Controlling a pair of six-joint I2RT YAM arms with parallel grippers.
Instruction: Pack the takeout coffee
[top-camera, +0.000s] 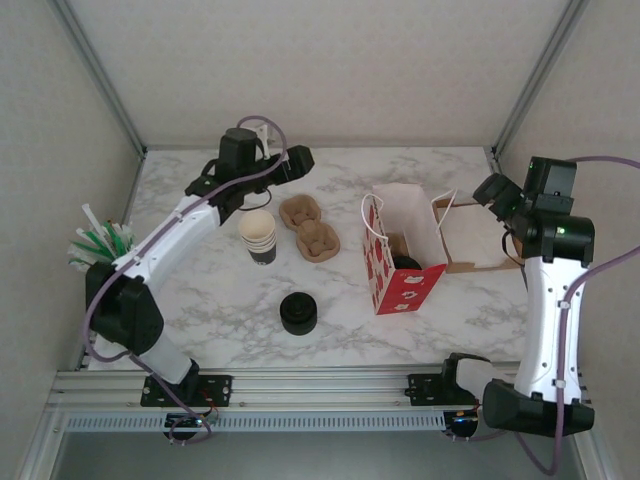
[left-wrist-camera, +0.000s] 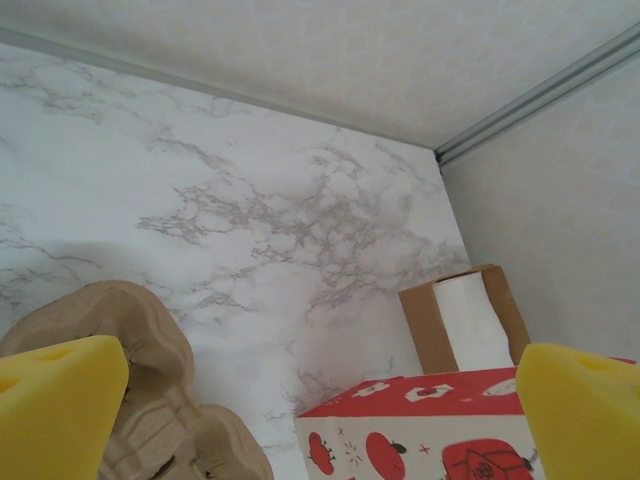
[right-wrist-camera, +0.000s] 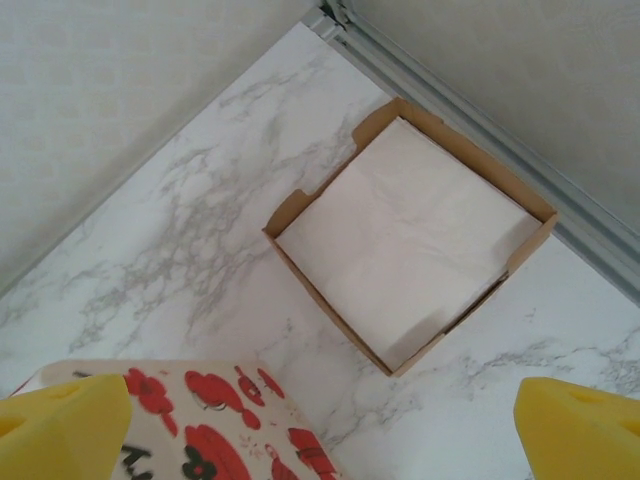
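The red-and-white paper bag stands on the marble surface; inside it sits the takeout coffee (black lid showing); right of the bag, the right fingers gape wide, empty; beyond-left, the left fingers likewise.

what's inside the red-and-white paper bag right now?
From the top view, the bag holds a round black lid next to something brown. Whatever is under the lid is covered by it and the bag walls, so a cup body can't be confirmed.
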